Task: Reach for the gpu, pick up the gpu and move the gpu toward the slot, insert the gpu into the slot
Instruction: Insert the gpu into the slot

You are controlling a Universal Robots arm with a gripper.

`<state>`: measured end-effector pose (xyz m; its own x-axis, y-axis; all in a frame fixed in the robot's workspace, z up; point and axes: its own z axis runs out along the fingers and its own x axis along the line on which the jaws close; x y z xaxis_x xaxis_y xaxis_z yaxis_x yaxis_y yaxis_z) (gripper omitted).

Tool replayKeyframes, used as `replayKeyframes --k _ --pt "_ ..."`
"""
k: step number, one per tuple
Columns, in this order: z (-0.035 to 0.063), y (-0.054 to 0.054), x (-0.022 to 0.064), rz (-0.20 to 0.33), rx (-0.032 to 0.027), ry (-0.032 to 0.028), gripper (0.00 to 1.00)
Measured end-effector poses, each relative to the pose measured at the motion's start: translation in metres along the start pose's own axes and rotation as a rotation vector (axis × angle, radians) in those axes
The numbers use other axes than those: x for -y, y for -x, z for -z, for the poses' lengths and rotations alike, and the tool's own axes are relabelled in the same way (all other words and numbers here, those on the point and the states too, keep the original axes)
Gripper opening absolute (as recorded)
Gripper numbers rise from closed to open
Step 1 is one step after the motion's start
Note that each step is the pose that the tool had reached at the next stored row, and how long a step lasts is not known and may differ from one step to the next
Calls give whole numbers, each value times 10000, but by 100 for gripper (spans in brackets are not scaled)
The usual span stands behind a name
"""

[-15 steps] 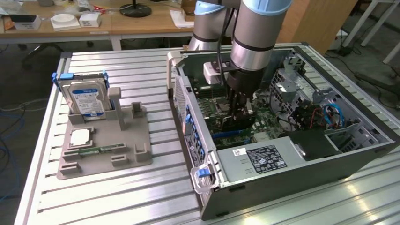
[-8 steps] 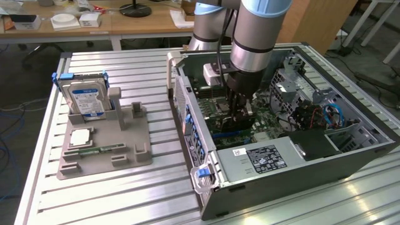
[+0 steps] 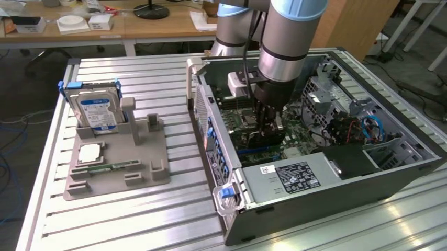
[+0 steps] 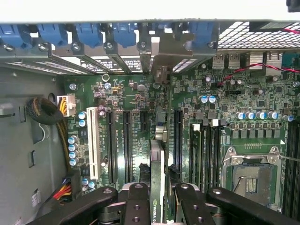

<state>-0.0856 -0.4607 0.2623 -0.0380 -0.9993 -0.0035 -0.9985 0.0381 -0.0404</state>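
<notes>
My gripper [image 3: 268, 127] is down inside the open computer case [image 3: 349, 193], over the motherboard [image 4: 140, 98]. It is shut on the gpu [image 4: 157, 173], a thin dark card seen edge-on between the two black fingers [image 4: 136, 201]. The card's silvery end bracket [image 4: 161, 56] reaches the case's rear slot openings. In the exterior view the gpu [image 3: 260, 140] hangs upright under the gripper, its lower edge close to the blue expansion slot [image 3: 253, 152]. Long black slots [image 4: 126, 145] run parallel to the card on both sides. I cannot tell whether the card's edge sits in its slot.
A grey fixture [image 3: 115, 180] on the exterior view's left holds a blue-labelled hard drive [image 3: 98, 111], a memory stick [image 3: 112, 168] and a chip [image 3: 91, 152]. Inside the case are the power supply [image 3: 293, 177], the processor socket [image 4: 253, 176], blue retention clips [image 4: 89, 33] and cable bundles [image 4: 44, 112].
</notes>
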Motion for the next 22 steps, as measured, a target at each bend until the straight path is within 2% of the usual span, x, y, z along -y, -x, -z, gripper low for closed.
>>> replayKeyframes --k 14,22 --pt "1 -1 -3 2 -1 0 25" --pt "50 -1 -1 2 3 -1 25"
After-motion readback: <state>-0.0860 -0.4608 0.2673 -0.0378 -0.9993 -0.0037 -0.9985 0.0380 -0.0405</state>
